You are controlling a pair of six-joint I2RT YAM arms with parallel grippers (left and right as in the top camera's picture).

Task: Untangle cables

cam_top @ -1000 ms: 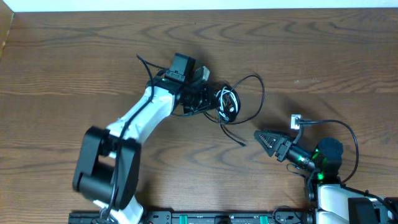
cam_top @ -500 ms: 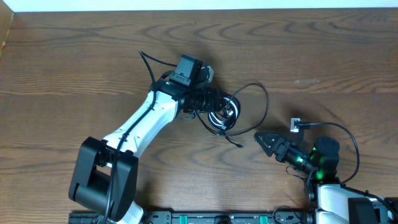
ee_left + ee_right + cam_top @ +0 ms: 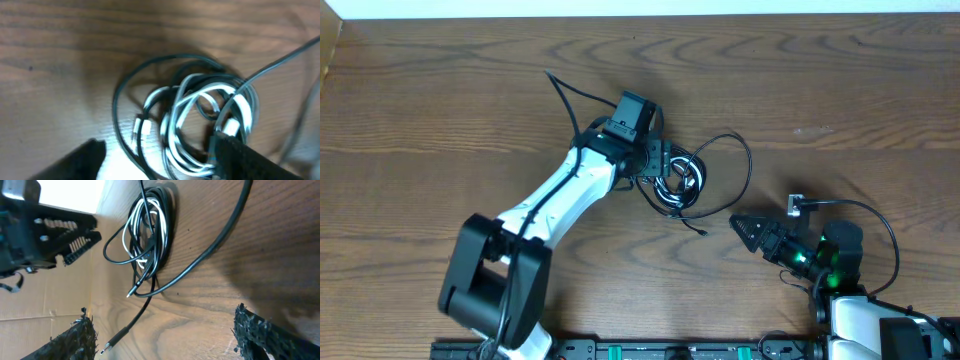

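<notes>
Left hand (image 3: 162,157) spread over the cables (image 3: 682,178), right hand (image 3: 740,226) spread nearby: pinch one loose end (image 3: 706,231), pull slowly.

Black and white cables (image 3: 681,183), tangled coil, ends trailing

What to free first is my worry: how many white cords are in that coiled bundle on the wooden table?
1: a thin white cord looped among the coiled thin black cords; more may hide beneath them.

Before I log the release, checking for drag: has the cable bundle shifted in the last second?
Yes. Overhead, the cable bundle has slid slightly toward the robot's side, away from the table's far edge.
</notes>
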